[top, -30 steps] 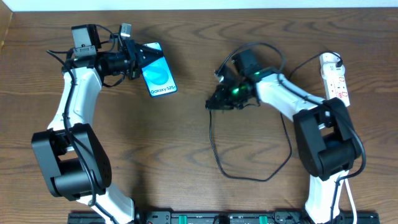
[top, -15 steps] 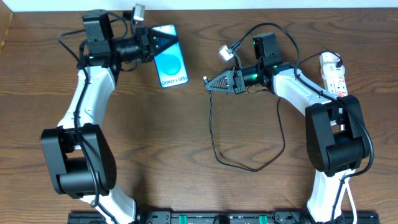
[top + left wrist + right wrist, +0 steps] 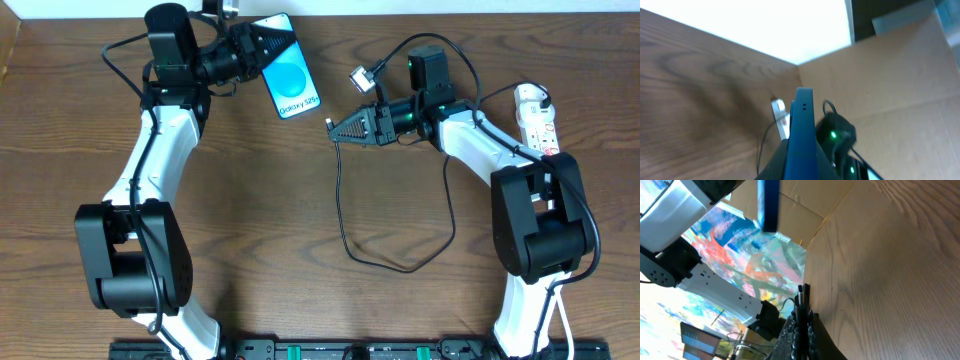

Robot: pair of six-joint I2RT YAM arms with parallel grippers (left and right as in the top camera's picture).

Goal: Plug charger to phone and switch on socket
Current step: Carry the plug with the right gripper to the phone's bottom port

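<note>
At the table's far edge, from overhead: the phone point(image 3: 293, 82) clamped by one end in the left gripper point(image 3: 262, 48), screen up, tilted. Near it, the right gripper point(image 3: 338, 131) pinching the charger point(image 3: 341, 200) at its tip, cable looping down the table. Far right, the socket point(image 3: 538, 125). From the left wrist: phone edge-on between closed fingers. From the right wrist: fingers narrow on the connector, phone apart at upper left.

Now phone point(image 3: 292, 85) in left fingers point(image 3: 258, 45) farther right, nearer charger point(image 3: 341, 200).
</note>
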